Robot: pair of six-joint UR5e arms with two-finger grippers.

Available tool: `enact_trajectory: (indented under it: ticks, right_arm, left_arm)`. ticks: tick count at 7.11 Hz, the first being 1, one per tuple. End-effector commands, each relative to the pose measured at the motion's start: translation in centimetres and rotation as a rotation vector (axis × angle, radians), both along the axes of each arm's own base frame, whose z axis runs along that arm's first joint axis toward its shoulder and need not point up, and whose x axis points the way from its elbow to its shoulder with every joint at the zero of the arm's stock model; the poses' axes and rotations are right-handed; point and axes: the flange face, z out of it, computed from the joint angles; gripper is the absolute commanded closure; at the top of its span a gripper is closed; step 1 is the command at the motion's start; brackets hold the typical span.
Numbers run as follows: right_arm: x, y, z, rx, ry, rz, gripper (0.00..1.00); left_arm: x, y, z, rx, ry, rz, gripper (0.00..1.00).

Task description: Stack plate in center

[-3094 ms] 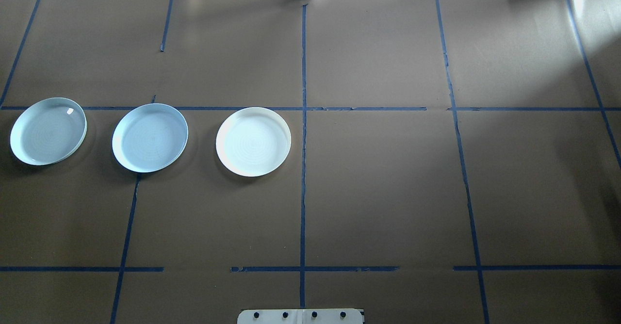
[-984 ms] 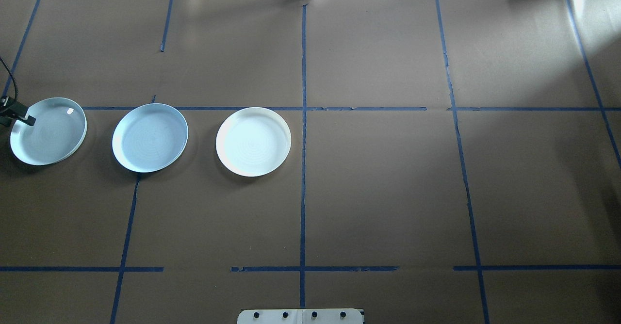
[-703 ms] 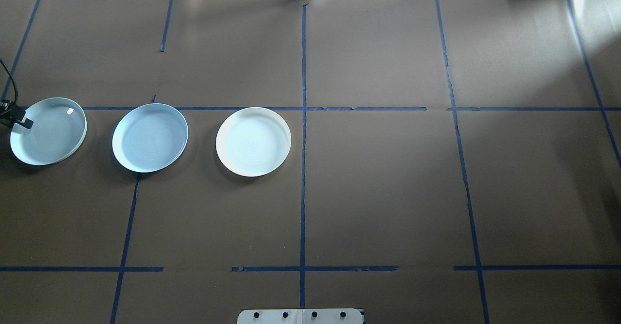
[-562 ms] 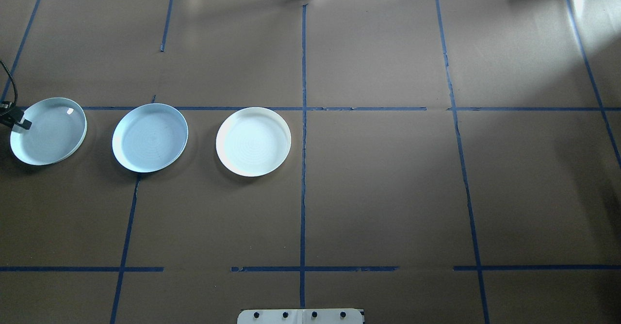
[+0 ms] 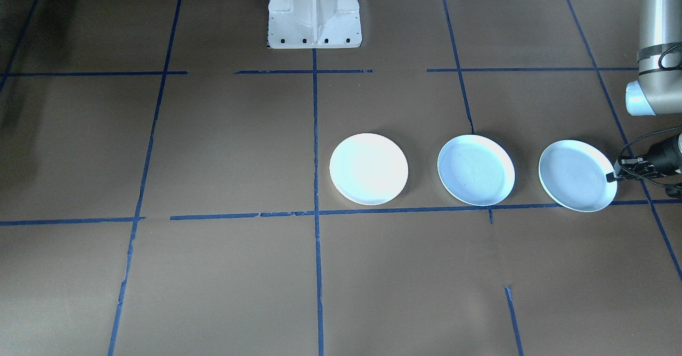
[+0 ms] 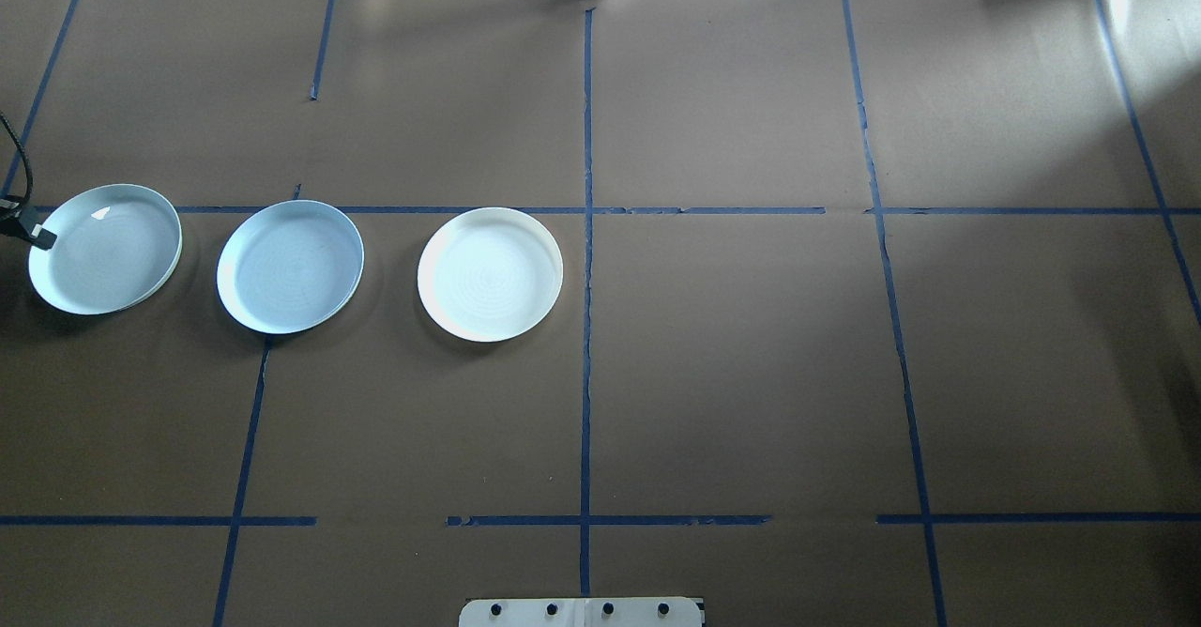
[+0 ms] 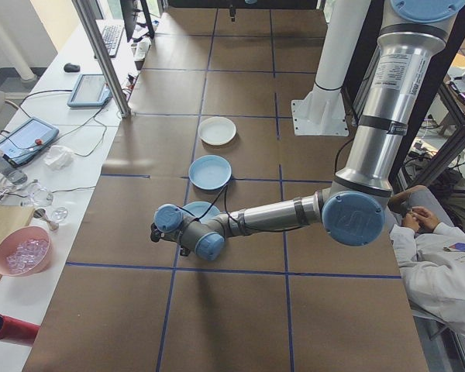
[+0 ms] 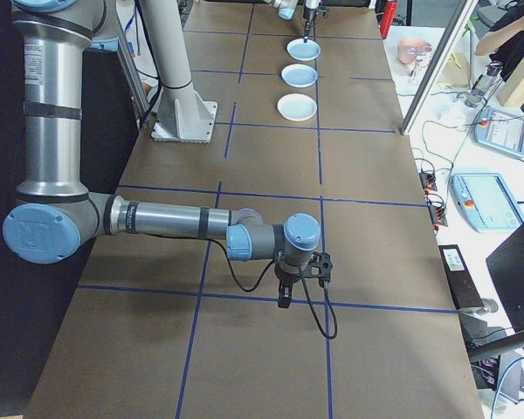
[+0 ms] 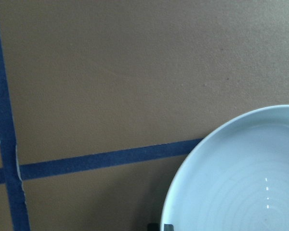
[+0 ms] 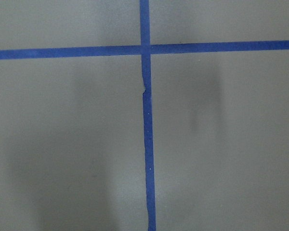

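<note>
A: Three round plates lay in one row on the robot's left half of the table, none stacked. The pale grey-blue round plate (image 6: 105,249) was the outermost, well apart from the centre line.

B: And what had hold of it?

A: The left gripper (image 6: 38,235) sat at its outer rim, fingers pinched on the edge, with one dark fingertip showing over the lip from overhead. Whether the plate was clear of the paper could not be told.

B: The other two?

A: The light blue round plate (image 6: 290,267) lay just beside it, apart, towards the middle. The white round plate (image 6: 490,274) lay further in, near the central strip of blue tape (image 6: 586,374) but short of it. Neither was touched.

B: The other arm?

A: The right gripper (image 8: 284,299) hung pointing down over a tape line at the far end of the brown paper-covered table (image 6: 751,374), well apart from every plate. It showed only in a side view, with its fingers open. The white robot base (image 5: 314,9) stood at the table's edge on the centre line.
</note>
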Motion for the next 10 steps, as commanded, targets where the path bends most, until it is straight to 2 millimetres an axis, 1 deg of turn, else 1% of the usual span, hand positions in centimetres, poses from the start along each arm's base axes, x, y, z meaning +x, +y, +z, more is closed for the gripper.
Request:
enact_trajectory:
  ticks: [1,2,3,4,5,6,8,9,10]
  right_arm:
    - [-0.1,0.0,0.0,0.0,0.0,-0.001,0.0]
    - [-0.1,0.0,0.0,0.0,0.0,-0.001,0.0]
    - [0.0,0.0,0.0,0.0,0.0,0.0,0.0]
    - [-0.1,0.0,0.0,0.0,0.0,-0.001,0.0]
    - [-0.1,0.0,0.0,0.0,0.0,-0.001,0.0]
    - [0.0,0.0,0.0,0.0,0.0,0.0,0.0]
    - [-0.1,0.0,0.0,0.0,0.0,-0.001,0.0]
    - [0.0,0.0,0.0,0.0,0.0,0.0,0.0]
    - [-0.1,0.0,0.0,0.0,0.0,-0.001,0.0]
  left_arm:
    - [0.3,-0.1,-3.3,0.047,0.062,0.021,1.0]
    - [0.4,-0.2,-4.9,0.08,0.08,0.025,1.0]
    - [0.7,0.1,-6.1,0.069,0.144,0.054,1.0]
    - [0.9,0.1,-6.7,0.076,0.156,0.061,1.0]
    - [1.1,-0.1,-8.5,0.084,0.165,0.05,1.0]
    - [1.8,-0.5,-10.3,0.031,0.167,0.017,1.0]
    - [6.8,0.3,-13.7,0.021,0.156,0.038,1.0]
    - [8.7,0.8,-14.9,0.022,0.146,0.042,1.0]
    - [10.1,1.1,-16.0,-0.027,0.146,0.023,1.0]
